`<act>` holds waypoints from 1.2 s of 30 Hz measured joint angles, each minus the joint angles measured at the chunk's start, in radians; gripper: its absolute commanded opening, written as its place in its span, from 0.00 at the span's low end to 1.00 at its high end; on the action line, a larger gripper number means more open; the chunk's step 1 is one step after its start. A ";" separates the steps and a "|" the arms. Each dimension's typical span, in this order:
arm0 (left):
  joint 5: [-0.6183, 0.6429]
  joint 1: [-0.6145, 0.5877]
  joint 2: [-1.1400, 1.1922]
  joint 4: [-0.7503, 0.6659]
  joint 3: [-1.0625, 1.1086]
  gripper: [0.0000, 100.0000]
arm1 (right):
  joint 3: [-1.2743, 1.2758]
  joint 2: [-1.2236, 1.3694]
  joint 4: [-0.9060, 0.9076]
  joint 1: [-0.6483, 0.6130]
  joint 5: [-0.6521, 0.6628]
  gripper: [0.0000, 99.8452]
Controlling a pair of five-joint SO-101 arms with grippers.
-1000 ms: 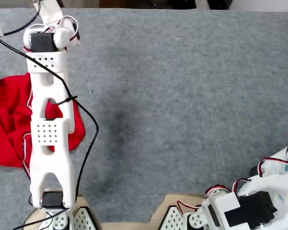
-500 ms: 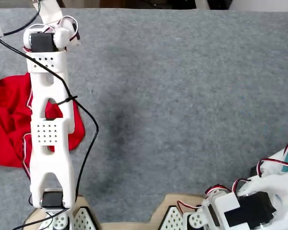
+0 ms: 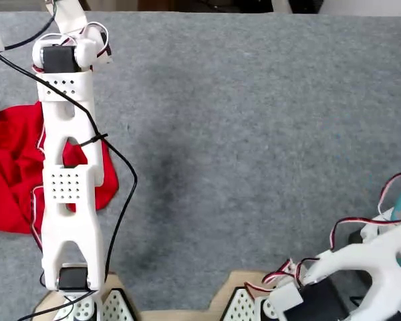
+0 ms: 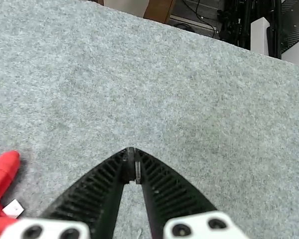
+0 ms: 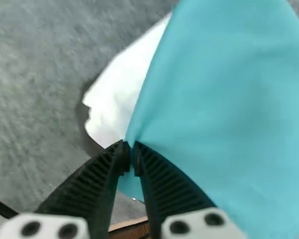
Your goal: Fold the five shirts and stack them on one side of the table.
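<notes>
While left jaws sit shut w/ nothing held, over grey table [image 4: 189, 89], red shirt [image 3: 13, 174] lies crumpled near them, off to one side. Right jaws: pinched shut on teal shirt [image 5: 224, 99] edge; white shirt [image 5: 114, 104] just past tips, partly under teal.

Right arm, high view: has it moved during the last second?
Yes. The white right arm, whose gripper is shut on a turquoise shirt, has stretched farther from the wooden base board, along the grey table's right edge.
</notes>
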 measured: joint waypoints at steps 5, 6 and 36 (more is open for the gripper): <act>0.000 -0.026 0.000 0.000 0.000 0.02 | 0.000 0.000 0.000 -0.025 -0.035 0.00; 0.000 -0.032 0.000 0.000 0.000 0.02 | 0.000 0.000 0.000 -0.025 -0.048 0.00; -0.183 -0.420 -0.021 0.198 0.000 0.17 | -0.356 -0.295 0.342 -0.098 0.083 0.26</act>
